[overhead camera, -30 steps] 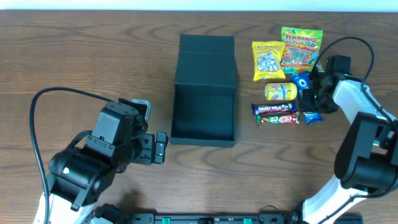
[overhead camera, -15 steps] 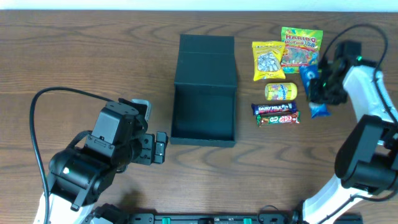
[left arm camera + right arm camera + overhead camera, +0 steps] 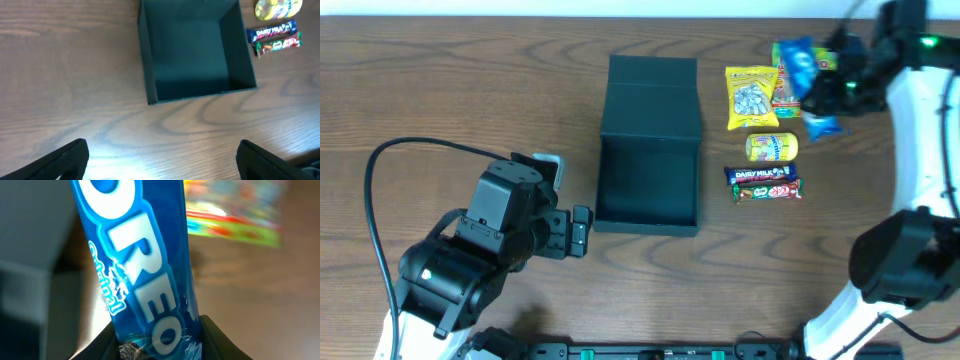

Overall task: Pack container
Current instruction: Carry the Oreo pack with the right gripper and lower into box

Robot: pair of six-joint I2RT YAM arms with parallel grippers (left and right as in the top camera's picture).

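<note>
Container (image 3: pixel 648 180) well left of R tool (image 3: pixel 823 96)

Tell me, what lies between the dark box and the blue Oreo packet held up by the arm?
In the overhead view, a yellow snack bag lies between the container and Oreo packet.

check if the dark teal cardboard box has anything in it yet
Empty. The matte dark teal rectangular cardboard box shows only bare floor in the left wrist view, its flap lid folded back open.
</note>
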